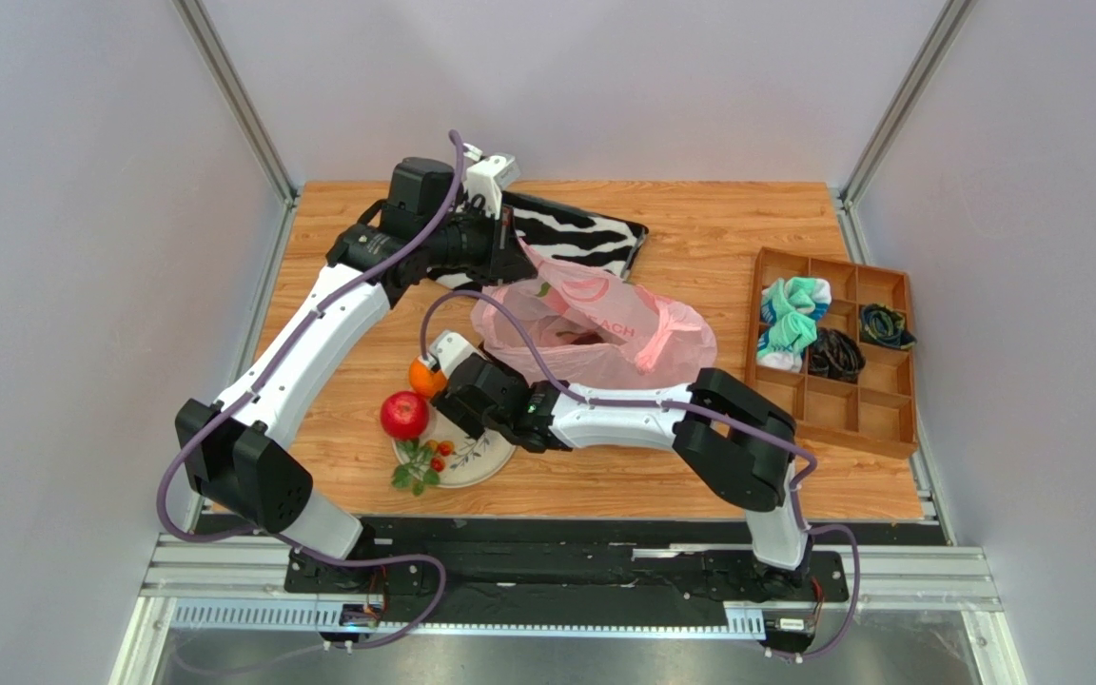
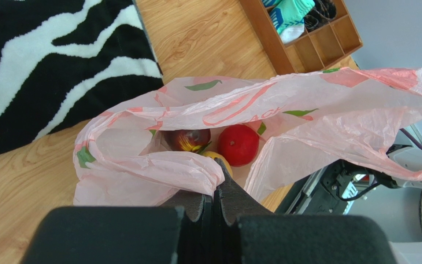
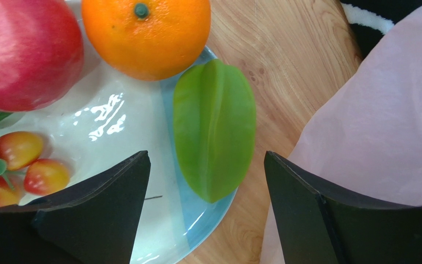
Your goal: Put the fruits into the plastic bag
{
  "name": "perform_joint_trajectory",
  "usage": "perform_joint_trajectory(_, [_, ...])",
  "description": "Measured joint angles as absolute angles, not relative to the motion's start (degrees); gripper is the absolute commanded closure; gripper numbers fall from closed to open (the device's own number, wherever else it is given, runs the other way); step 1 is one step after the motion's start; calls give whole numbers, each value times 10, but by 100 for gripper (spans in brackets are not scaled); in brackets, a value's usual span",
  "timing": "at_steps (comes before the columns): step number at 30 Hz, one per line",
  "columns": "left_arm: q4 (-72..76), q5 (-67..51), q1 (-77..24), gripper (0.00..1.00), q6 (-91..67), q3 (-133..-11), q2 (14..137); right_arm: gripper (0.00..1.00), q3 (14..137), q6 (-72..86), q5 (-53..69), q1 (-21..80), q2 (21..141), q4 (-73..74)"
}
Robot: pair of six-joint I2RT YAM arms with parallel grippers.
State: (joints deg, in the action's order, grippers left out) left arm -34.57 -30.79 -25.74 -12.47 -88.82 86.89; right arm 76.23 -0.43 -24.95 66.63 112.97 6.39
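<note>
Right claw (image 3: 205, 165) stands spread wide and grips nothing. The green ridged fruit (image 3: 214, 129) lies between its two fingers, clear of both, resting across the rim of the blue-and-cream plate (image 3: 114, 126). Just ahead of the claw sits the orange (image 3: 146, 36), with the red apple (image 3: 23, 55) ahead to the left. The berry sprig (image 3: 20, 165) lies beside its left finger, and the pink plastic bag (image 3: 384, 126) is just to its right.

Left claw (image 2: 216, 184) is pinched fully closed on the bag's near rim, and the bag's mouth gapes. Beyond its tips, inside the bag, rest a dark maroon fruit (image 2: 188, 138), a red fruit (image 2: 238, 144) and a yellow-orange one (image 2: 218, 159). Farther out to the left lies the zebra-striped pouch (image 2: 42, 66), and to the right a wooden tray (image 2: 301, 38).
</note>
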Motion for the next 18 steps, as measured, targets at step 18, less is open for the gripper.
perform_joint_trajectory(18, [-346, -308, -257, 100, -125, -888, 869, 29, 762, -9, -183, 633, 1162, 44])
